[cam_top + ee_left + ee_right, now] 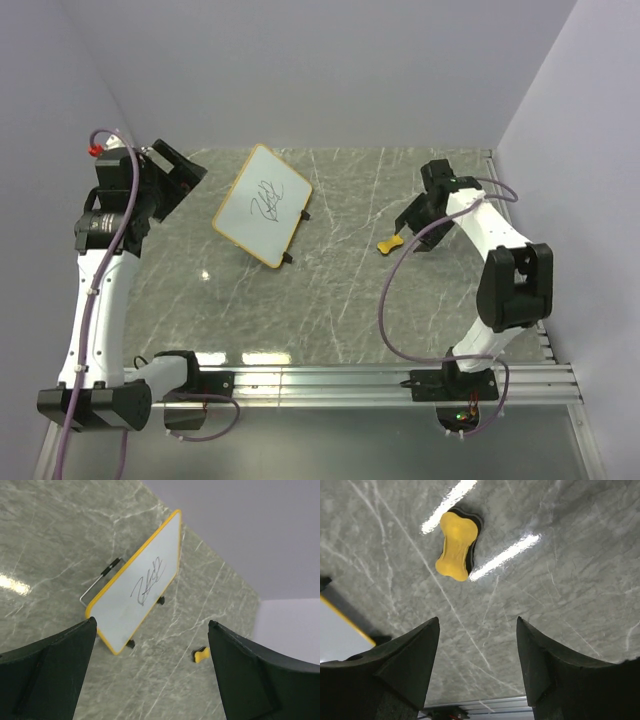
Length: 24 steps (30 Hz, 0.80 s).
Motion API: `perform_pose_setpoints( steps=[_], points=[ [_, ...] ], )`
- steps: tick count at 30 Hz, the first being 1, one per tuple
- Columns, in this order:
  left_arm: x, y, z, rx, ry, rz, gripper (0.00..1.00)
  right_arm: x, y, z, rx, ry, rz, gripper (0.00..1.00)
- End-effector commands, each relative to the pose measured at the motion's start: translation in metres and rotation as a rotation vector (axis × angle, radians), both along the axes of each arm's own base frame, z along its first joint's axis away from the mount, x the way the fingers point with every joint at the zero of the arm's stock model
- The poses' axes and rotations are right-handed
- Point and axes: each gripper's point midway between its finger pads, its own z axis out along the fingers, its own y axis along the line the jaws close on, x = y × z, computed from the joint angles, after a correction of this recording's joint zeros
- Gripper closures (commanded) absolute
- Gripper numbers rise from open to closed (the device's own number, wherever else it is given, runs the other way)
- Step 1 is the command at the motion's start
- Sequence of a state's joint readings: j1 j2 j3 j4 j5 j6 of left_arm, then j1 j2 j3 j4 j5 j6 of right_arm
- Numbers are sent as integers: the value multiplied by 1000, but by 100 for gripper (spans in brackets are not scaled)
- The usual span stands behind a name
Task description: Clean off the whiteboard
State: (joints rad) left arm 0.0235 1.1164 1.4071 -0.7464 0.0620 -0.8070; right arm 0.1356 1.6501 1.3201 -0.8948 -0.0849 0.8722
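Note:
The whiteboard point(262, 205), white with a yellow-tan frame and a black scribble in its middle, stands tilted on the marble table at the back left. In the left wrist view the whiteboard point(137, 590) lies well ahead of my open left gripper point(152, 624), which hangs raised at the far left point(183, 180). A yellow bone-shaped eraser point(391, 243) lies on the table right of the board. My right gripper point(478, 620) hovers just short of the eraser point(455, 545), jaws apart with only bare table between them. A corner of the whiteboard point(335, 632) shows at that view's left edge.
A wire stand point(95, 585) sticks out behind the board. Two black clips point(290, 258) sit on its right edge. Purple-grey walls close in the back and both sides. An aluminium rail point(330, 380) runs along the near edge, carrying both arm bases.

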Motion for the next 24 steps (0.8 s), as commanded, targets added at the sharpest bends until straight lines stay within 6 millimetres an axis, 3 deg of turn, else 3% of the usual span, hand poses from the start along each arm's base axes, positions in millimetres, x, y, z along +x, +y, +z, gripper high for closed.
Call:
perform_pose_setpoints(
  steps=[1,5,11,19,24],
  points=[
    [-8,-1,-24,54,59,-30,1,3,-2,3,-68,14,7,30],
    [-12,-5,-27,45,64,-48,2,9,-1,-27,-90,87,27,33],
    [-18,1,-20,80,51,-31,2,24,0,-49,-107,120,49,36],
    [-9,-1,-20,78,49,-40,3,49,8,-44,-98,101,64,39],
    [-2,-11,-18,78,44,-74,3,51,11,-50,-102,125,68,39]
  ],
)
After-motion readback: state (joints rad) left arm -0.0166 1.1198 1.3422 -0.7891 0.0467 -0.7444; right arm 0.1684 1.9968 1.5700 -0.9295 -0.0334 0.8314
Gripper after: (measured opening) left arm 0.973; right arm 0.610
